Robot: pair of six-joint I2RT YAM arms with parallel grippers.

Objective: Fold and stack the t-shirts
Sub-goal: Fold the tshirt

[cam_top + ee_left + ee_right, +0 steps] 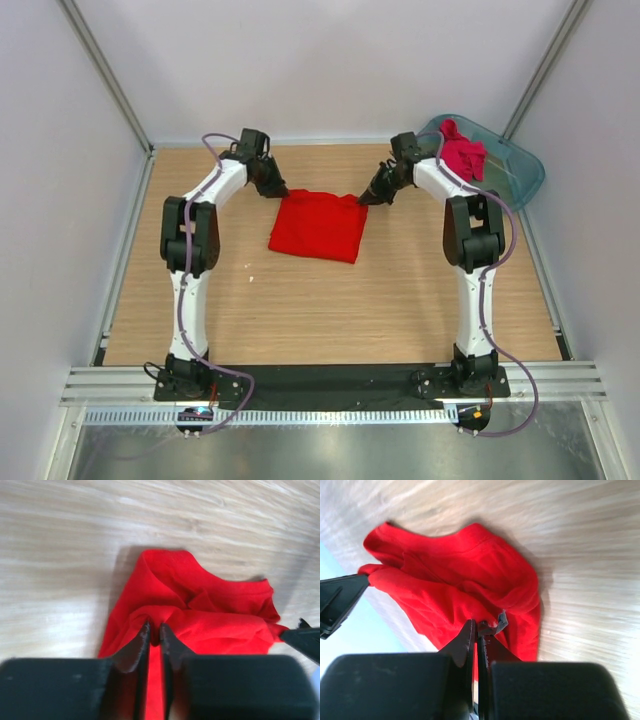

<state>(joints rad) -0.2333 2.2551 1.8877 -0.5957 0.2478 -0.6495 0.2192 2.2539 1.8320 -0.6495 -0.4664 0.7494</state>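
I'm running this from what looks like a robotics lab test cell, not a home: plain white panel walls (60, 200) in aluminium framing (105, 75) box in a wooden table (300, 310). The left arm (190, 250) and right arm (475, 240) are bolted to a black base plate (330, 380). Beside it runs a slotted cable rail (330, 415), with what seems to be sheet metal (330, 455) in front.

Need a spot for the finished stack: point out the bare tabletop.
Bare: the table strip between the red t-shirt and the near edge. Crowded: left hand and right hand pinch its far corners; the teal tub sits far right.
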